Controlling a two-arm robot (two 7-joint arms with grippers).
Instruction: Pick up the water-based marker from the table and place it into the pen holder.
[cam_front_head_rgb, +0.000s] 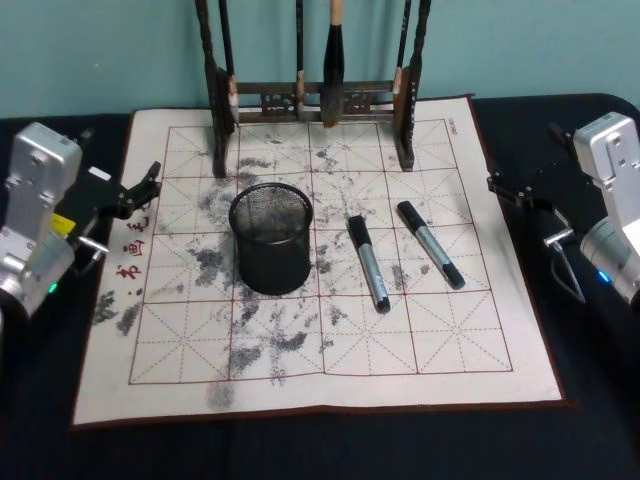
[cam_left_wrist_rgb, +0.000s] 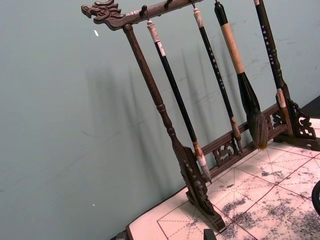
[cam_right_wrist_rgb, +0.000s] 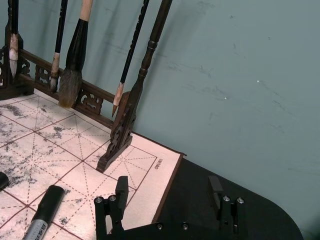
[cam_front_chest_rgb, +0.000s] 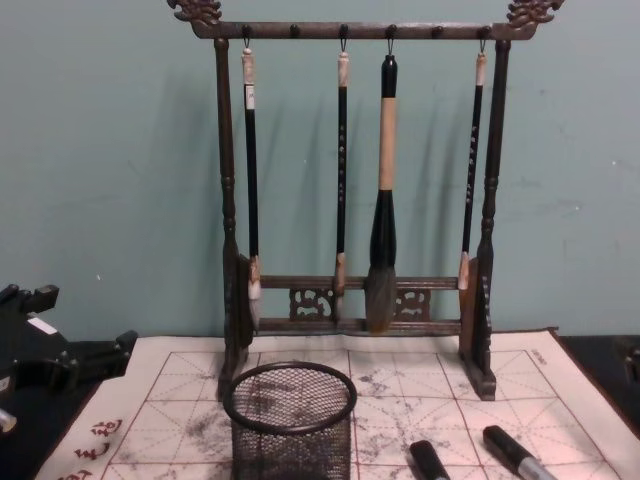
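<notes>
Silver arms (cam_front_head_rgb: 35, 200), black grippers (cam_front_head_rgb: 118, 158) (cam_right_wrist_rgb: 167, 200), perhaps green lights (cam_front_head_rgb: 52, 288).

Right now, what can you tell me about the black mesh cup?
The pen holder is a round black wire-mesh cup with a thick rolled rim. It stands upright and looks empty, on the ink-smudged practice cloth, in front of the brush rack. A marker lies to its right, not touching it.
</notes>
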